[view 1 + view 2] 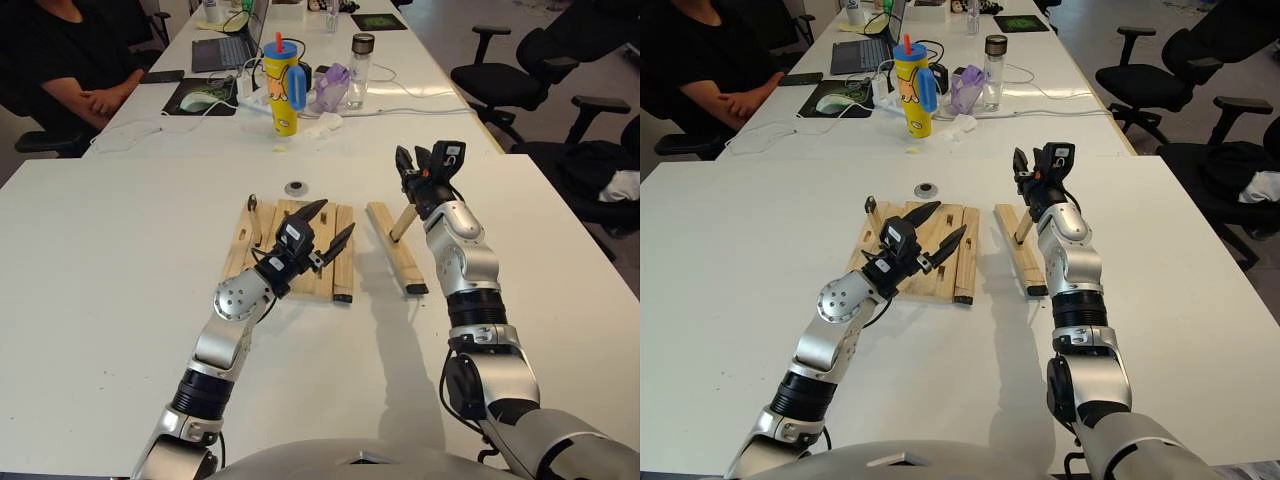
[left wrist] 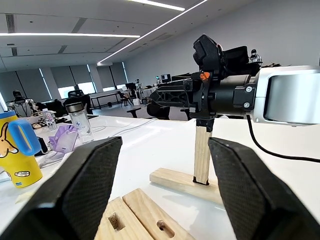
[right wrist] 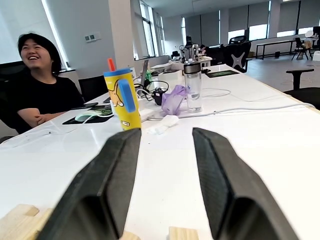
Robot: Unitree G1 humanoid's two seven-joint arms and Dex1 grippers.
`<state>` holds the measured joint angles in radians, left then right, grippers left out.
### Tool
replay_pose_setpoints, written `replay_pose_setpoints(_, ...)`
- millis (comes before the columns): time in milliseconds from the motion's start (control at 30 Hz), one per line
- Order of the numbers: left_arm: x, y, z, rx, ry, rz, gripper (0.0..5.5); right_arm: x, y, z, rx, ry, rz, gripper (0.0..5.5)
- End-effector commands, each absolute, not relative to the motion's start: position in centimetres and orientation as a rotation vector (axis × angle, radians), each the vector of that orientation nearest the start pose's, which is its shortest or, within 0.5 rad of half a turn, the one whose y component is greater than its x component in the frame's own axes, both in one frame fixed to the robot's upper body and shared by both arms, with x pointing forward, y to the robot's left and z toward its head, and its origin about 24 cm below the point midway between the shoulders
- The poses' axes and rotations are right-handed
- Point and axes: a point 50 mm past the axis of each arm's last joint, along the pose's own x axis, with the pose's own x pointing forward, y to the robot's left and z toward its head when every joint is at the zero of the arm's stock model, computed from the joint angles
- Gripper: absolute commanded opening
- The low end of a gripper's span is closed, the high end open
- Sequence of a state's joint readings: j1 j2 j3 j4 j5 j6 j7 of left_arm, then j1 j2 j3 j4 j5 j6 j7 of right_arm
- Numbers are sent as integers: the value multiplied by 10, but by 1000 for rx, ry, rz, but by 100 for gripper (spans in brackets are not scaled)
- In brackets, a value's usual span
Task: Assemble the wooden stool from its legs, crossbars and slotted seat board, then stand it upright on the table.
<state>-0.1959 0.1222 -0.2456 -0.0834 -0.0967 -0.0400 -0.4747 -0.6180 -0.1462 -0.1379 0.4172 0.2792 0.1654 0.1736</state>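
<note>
Seat board: slatted wooden panel [image 1: 285, 262], laid flat on the table [image 1: 120, 300]; taken as landmark.
Left gripper: [image 1: 339, 215] held over the seat board's right half. Fingers are spread wide with nothing between them. It is clear of the board.
Bar: flat wooden bar [image 1: 404, 265], laid on the table just right of the seat board. It is apart from the board and roughly parallel to its slats.
Peg: short wooden stick [image 2: 202, 155], stood on the bar's far half with its foot seated on the bar. It is seen slightly tilted from the head views.
Right gripper: [image 1: 412, 160] placed over the peg's top, to the far right of the seat board. Fingers are parted and pointed away from the robot, with nothing between the tips. The peg's top is met by the underside near the finger bases.
Disc: small dark round piece [image 1: 295, 188], set on the table just beyond the seat board's far edge.
Yellow cup: [image 1: 283, 92] stood well beyond the seat board.
Bottle: clear [image 1: 360, 70], stood upright to the right of the yellow cup, also well beyond the seat board.
</note>
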Motion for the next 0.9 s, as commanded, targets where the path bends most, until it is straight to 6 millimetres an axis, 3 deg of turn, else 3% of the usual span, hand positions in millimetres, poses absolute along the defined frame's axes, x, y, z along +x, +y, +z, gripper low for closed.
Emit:
replay_pose_setpoints(33,268,74,107,117,-284,-774,320,350,-158,95,131,13,186,189)
replay_pose_setpoints(167,267,83,105,151,-279,-724,320,336,-155,171,-45,-339,192,189)
replay_pose_setpoints(233,264,86,105,182,-280,-715,320,330,-152,182,-35,-356,195,189)
replay_pose_setpoints(333,257,94,104,168,-254,-671,320,318,-151,184,-59,-335,194,189)
replay_pose_setpoints(400,244,110,99,158,-202,-580,320,303,-144,187,-114,-345,233,189)
replay_pose_setpoints(500,217,119,97,126,-126,-541,364,284,-141,181,-131,-300,239,192)
replay_pose_setpoints(600,204,133,93,178,-8,-398,405,273,-147,170,-111,-239,187,192)
replay_pose_setpoints(767,203,149,70,297,181,-340,440,273,-170,155,-1,-162,28,192)
replay_pose_setpoints(900,208,154,56,383,230,-399,440,275,-179,158,-18,-177,-42,192)
